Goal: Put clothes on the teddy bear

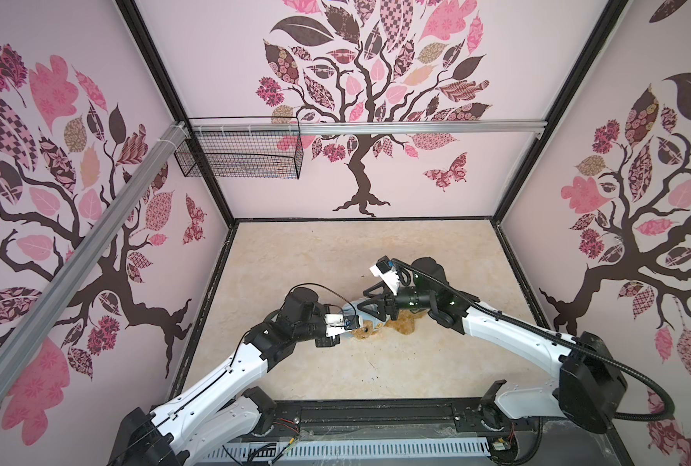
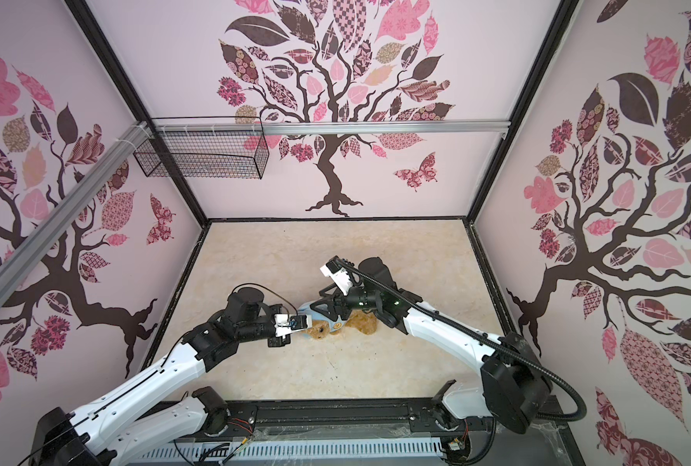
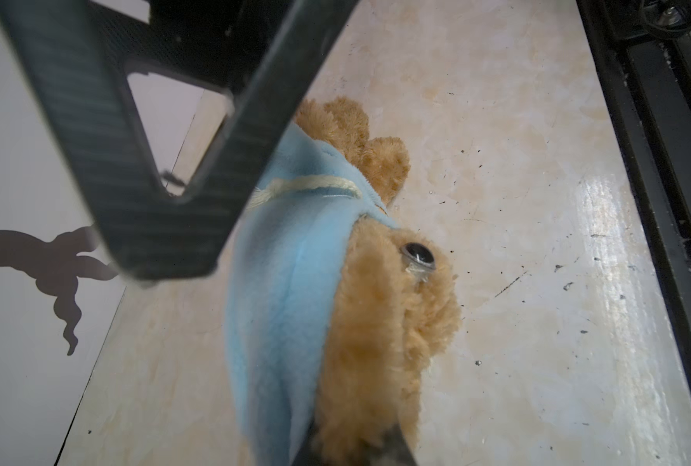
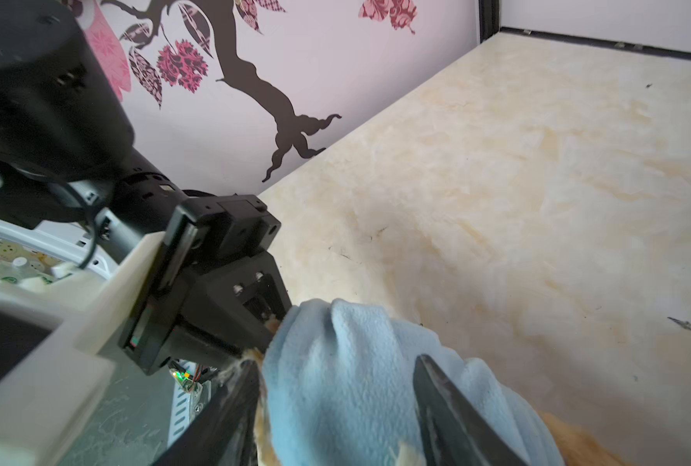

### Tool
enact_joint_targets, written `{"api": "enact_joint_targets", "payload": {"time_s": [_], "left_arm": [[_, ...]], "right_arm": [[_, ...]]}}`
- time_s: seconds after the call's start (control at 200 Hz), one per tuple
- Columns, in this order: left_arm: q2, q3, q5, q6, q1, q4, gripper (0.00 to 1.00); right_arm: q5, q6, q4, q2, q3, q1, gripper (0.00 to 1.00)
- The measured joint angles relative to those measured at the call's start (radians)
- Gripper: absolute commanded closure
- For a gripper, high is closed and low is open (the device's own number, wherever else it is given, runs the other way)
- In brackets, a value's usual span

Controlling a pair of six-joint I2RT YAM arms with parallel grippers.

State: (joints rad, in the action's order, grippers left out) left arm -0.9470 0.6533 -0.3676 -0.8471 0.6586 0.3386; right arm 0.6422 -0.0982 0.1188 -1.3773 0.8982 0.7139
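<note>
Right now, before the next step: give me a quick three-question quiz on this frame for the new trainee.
1. True or false: the right end effector is clamped shut on a bare leg of the teddy bear.
2. The light blue hoodie covers the bear's: A) head B) legs only C) nothing.
3. What hangs on the rail at the back left?
Key: 1 false, its jaws stand open astride the hoodie. 2 A. 3 the wire basket.
</note>
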Motion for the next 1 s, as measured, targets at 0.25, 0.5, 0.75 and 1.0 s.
{"api": "enact_joint_targets", "payload": {"time_s": [0.25, 0.5, 0.75, 1.0], "left_arm": [[0.0, 0.0, 0.0, -0.014, 0.003, 0.027, 1.0], [0.0, 0.0, 0.036, -0.019, 0.023, 0.002, 1.0], [0.01, -0.003, 0.063, -0.007, 0.037, -0.024, 1.0], [0.081, -0.014, 0.038, 0.005, 0.048, -0.054, 1.0]], "right_arm": [[-0.064, 0.052, -0.073, -0.055, 0.034, 0.045, 0.87], [-0.062, -0.097, -0.114, -0.095, 0.083, -0.002, 0.99], [0.058, -0.241, -0.108, -0.138, 0.087, -0.07, 0.98], [0.034, -0.276, -0.145, -0.174, 0.097, -0.185, 0.9]]}}
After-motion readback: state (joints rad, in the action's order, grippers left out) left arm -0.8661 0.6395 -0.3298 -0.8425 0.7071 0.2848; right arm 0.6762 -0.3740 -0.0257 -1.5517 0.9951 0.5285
